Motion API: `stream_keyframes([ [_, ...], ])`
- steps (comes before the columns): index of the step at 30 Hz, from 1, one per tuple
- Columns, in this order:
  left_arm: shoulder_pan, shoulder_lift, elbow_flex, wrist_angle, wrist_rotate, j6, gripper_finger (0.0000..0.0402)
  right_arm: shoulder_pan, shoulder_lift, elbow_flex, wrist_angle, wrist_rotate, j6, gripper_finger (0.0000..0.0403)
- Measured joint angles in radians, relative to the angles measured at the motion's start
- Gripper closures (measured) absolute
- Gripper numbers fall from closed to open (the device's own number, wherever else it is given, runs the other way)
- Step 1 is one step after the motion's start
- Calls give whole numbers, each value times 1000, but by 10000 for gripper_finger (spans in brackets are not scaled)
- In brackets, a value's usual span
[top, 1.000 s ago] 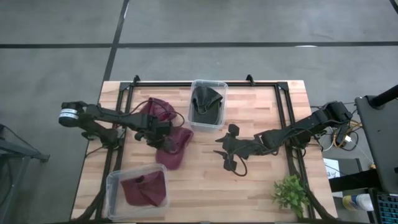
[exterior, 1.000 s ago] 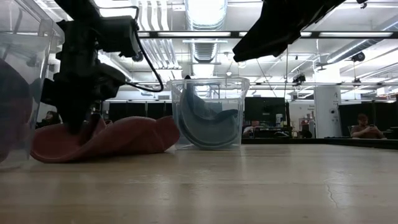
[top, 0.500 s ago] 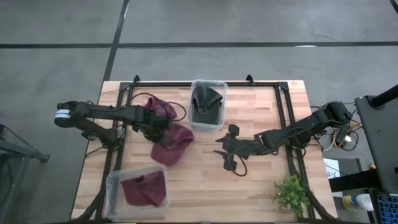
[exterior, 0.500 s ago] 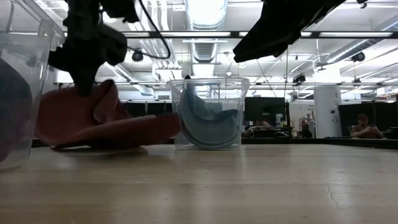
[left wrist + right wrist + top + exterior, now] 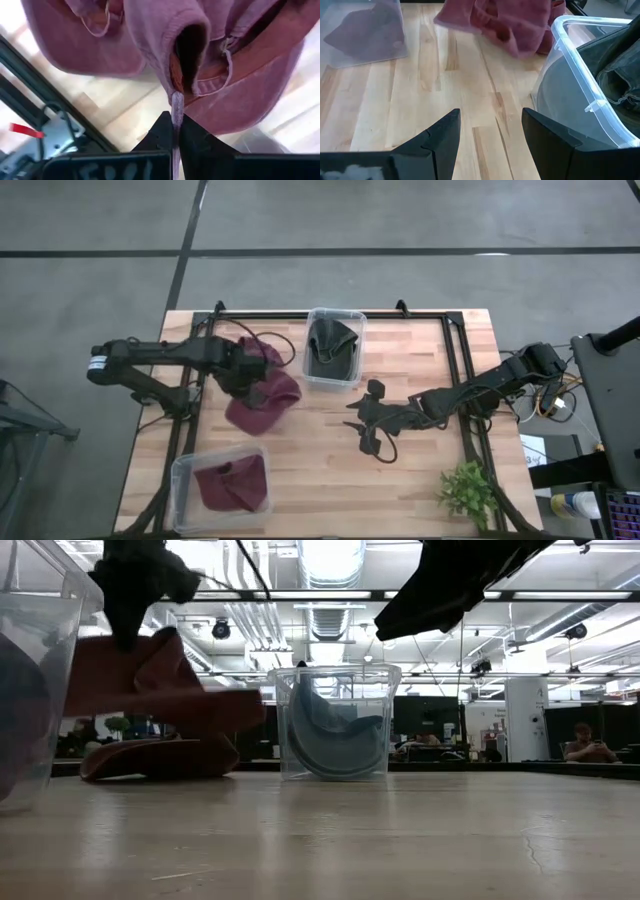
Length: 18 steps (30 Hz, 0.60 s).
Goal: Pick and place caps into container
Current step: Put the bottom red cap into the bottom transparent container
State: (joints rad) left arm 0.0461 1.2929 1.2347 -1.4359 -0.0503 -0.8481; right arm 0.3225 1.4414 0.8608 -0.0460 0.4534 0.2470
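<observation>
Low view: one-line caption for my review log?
Left gripper lifts a maroon cap above a second maroon cap, beside the olive-cap bin.

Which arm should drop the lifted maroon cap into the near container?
Left. The left gripper is shut on the maroon cap, held off the table. The right gripper is open and empty, mid-table.

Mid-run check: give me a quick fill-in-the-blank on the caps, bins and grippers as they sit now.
1. The left gripper is shut on a ____ cap, lifted off the table.
2. The right gripper is ____ and holds nothing.
3. The far container holds a dark ____ cap.
4. The near container holds a ____ cap.

Missing words: maroon; open; olive-green; maroon
</observation>
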Motion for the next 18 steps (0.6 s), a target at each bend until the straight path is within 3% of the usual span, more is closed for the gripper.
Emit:
stream_keyframes([
  [10,2,-1,286,-141,-46,207,394,0,0,0,0,0,8,195],
  [18,3,-8,504,-136,3,290,395,0,0,-4,0,1,8,195],
])
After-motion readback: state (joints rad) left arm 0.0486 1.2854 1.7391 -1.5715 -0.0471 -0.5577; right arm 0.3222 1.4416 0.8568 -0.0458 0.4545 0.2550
